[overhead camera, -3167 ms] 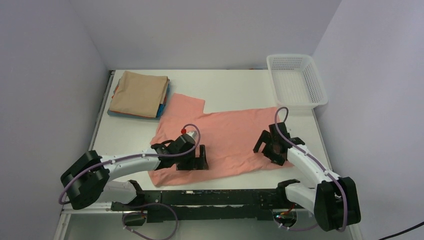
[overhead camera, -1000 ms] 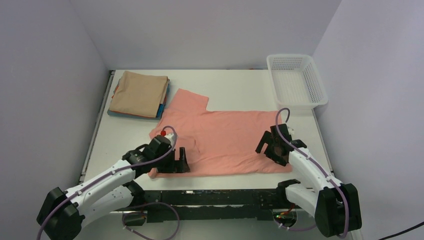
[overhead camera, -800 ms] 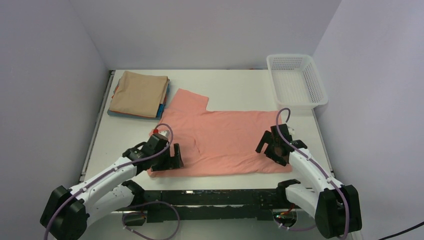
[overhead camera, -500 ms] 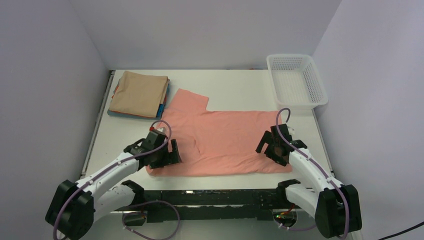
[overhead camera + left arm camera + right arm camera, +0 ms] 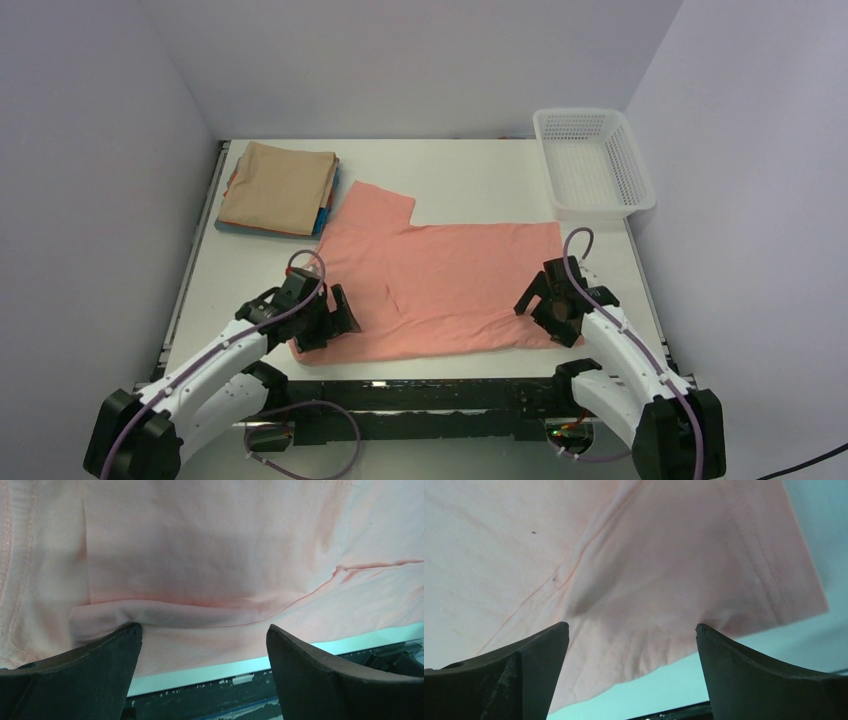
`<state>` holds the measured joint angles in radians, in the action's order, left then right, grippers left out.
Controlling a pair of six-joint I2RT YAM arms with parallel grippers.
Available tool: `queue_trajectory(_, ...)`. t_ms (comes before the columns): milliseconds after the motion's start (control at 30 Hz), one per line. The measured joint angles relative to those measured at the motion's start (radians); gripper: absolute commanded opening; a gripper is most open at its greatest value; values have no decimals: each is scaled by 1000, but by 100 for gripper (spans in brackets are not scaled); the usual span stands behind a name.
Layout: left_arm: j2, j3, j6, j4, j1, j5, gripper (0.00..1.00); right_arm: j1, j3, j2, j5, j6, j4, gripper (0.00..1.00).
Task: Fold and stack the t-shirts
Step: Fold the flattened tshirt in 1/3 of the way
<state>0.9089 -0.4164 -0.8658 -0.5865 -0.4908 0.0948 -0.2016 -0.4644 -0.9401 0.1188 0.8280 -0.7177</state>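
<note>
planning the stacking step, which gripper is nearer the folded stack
Left. The left gripper is at the near-left corner of the pink shirt, on the same side as the stack; the right gripper is at the near-right corner, far across from it.

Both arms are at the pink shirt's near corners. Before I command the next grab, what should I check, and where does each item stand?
1. Jaws of the left gripper open, holding nothing: ok.
2. Jaws of the right gripper open, holding nothing: ok.
3. Both sets of jaws positioned at the near corners of the pink t-shirt: ok.
4. Shirt lying flat: not ok. There is a raised fold by the left jaws and creases by the right jaws.
5. Shirt's near edge resting on the table, not overhanging: ok.
6. Far sleeve apart from the folded stack: cannot tell.
</note>
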Motion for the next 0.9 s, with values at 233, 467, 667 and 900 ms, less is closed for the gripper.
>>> queue_trajectory(233,-125,45,-77,-74,-6,39,99,0,3,99,2,71,-103,100)
queue_trajectory(467,-185,47,-146,-167,-46,39,99,0,13,167,2,102,-174,100)
queue_trajectory(667,-240,34,-160,-281,-61,8,99,0,2,205,3,105,-209,100)
queue_trajectory(900,-134,-196,-21,-241,-63,-43,99,0,-132,198,13,30,-177,100)
